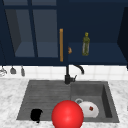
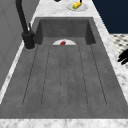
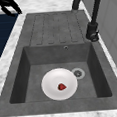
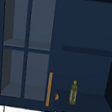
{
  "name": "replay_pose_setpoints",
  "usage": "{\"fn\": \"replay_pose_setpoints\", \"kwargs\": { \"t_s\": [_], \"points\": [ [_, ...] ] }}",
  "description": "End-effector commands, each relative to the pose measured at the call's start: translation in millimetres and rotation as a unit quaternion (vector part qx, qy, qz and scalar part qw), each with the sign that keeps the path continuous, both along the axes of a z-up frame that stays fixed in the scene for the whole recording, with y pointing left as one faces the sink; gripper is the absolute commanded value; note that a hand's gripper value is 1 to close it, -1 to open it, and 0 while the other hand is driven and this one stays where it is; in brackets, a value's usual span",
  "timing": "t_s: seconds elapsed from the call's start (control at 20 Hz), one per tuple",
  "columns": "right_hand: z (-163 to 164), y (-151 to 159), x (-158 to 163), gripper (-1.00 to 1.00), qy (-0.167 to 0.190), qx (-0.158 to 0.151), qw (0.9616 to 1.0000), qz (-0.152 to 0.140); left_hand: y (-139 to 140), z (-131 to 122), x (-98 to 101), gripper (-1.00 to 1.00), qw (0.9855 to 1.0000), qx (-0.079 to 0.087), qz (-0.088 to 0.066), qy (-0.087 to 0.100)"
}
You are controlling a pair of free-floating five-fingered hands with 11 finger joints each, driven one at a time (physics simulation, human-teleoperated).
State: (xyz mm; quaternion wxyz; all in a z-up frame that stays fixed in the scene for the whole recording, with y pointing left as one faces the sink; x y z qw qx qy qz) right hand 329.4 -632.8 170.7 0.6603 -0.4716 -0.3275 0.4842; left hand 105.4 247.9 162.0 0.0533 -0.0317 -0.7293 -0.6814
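My left hand (image 1: 36, 115) hovers at the front left corner of the grey sink (image 1: 25, 100), over the ribbed drainboard's front edge, holding nothing. In the left side view this hand (image 2: 123, 57) sits just off the counter's front edge with loosely spread fingers; in the right side view the hand (image 3: 8, 5) is at the far end. A white plate (image 3: 50, 87) with a small red piece (image 3: 62, 86) lies in the basin. The plate (image 1: 90, 113) is partly covered by a big red ball (image 1: 67, 115) at the sink's front edge.
A black faucet (image 1: 68, 75) stands behind the sink. Above, a dark blue wall cabinet has its right side open, with an olive bottle (image 1: 85, 45) and a small orange thing (image 1: 69, 50) on the shelf. Utensils (image 1: 12, 70) hang at the left wall. A yellow item (image 2: 77, 5) lies on the far counter.
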Motion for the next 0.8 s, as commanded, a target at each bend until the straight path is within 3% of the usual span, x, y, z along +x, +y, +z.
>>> {"fn": "replay_pose_setpoints", "kwargs": {
  "t_s": [0.0,0.1,0.4,0.75],
  "points": [
    [15,13,0,-1.00,-0.035,-0.028,0.9988,-0.017,0,0,0.0,0.00,1.0000,0.000,0.000,0.000],
    [19,25,-2,-1.00,-0.048,-0.039,0.9979,-0.016,0,0,0.0,0.00,1.0000,0.000,0.000,0.000],
    [32,66,-4,-1.00,-0.043,-0.075,0.9961,-0.016,0,0,0.0,0.00,1.0000,0.000,0.000,0.000],
    [47,103,-8,-1.00,-0.045,-0.075,0.9960,0.019,0,0,0.0,0.00,1.0000,0.000,0.000,0.000]
  ]
}}
